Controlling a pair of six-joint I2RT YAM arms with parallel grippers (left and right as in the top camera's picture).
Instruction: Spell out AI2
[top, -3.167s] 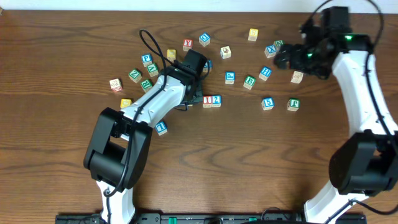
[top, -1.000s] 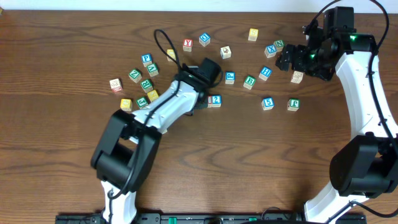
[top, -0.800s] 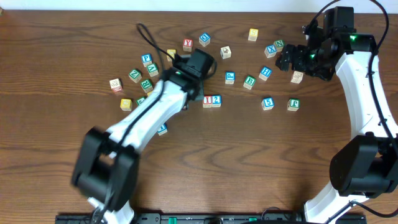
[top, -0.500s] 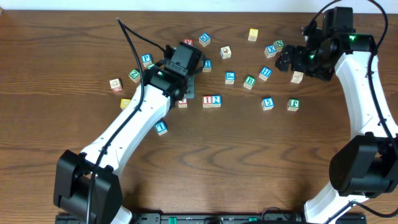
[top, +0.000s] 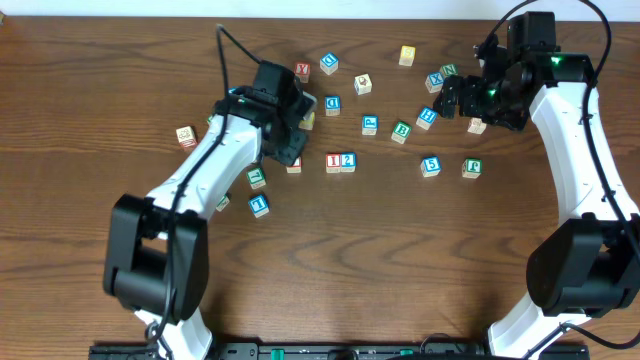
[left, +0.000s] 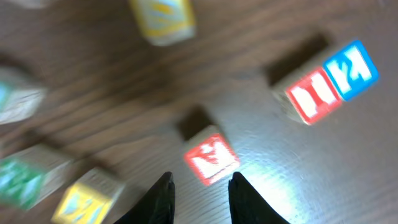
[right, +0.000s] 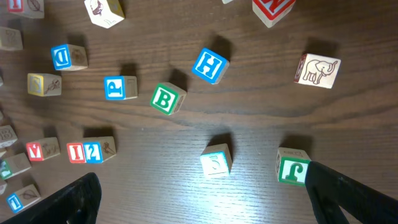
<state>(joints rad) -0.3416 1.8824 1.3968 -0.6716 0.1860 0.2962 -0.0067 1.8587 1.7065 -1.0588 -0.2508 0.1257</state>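
The red-framed I (top: 333, 161) and the blue-framed 2 (top: 347, 160) touch side by side at mid-table. A red-framed cube, the A (top: 294, 166), lies a short gap to their left. In the left wrist view the blurred A (left: 211, 155) sits just beyond my fingertips, with the I (left: 314, 96) and 2 (left: 351, 68) at upper right. My left gripper (top: 288, 152) (left: 199, 185) hovers by the A, narrowly open and empty. My right gripper (top: 460, 95) (right: 202, 186) hangs wide open at the back right, holding nothing. It sees the A (right: 35, 150), I (right: 75, 152) and 2 (right: 92, 150) at its lower left.
Several loose letter cubes ring the row: a green B (right: 166, 99), a blue H (right: 210, 65), an elephant cube (right: 318, 68), a 5 cube (top: 430, 166) and a green cube (top: 471, 168). More cubes cluster under the left arm, with a blue one (top: 259, 205) in front.
The left arm has swung back to the left, uncovering the I and leaving the red A cube lying left of it. The right arm has barely shifted.
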